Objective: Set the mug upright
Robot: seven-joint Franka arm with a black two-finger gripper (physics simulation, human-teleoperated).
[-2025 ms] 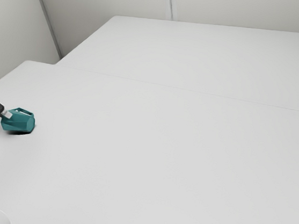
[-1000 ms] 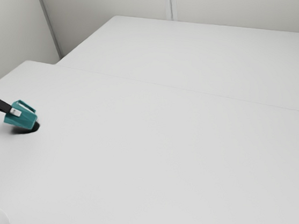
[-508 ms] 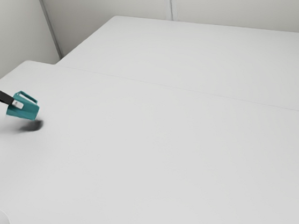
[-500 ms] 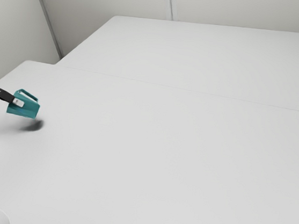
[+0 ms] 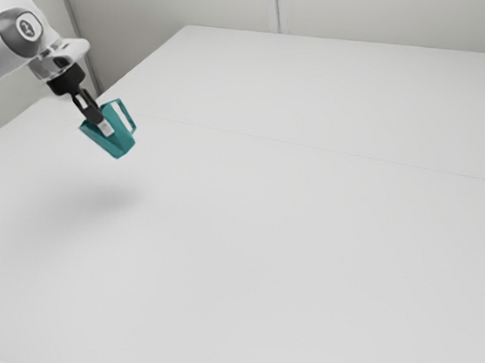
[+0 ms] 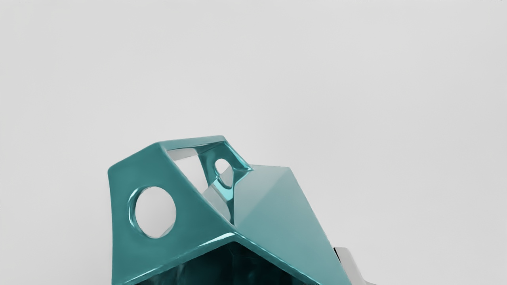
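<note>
"What's changed in the exterior view?"

"The mug (image 5: 121,141) has risen above the desk (image 5: 262,236) and shifted toward the exterior view's right, its base tipped more steeply down. The hand (image 5: 106,128) has it pinched by the body, fingers closed as far as it allows."

"Anything hidden?"

"The far finger, behind the mug."

"And the wrist view?"

"The mug's mouth faces the hand, partly cut off, its inside dark. One fingertip (image 6: 350,263) peeks past its wall."
</note>
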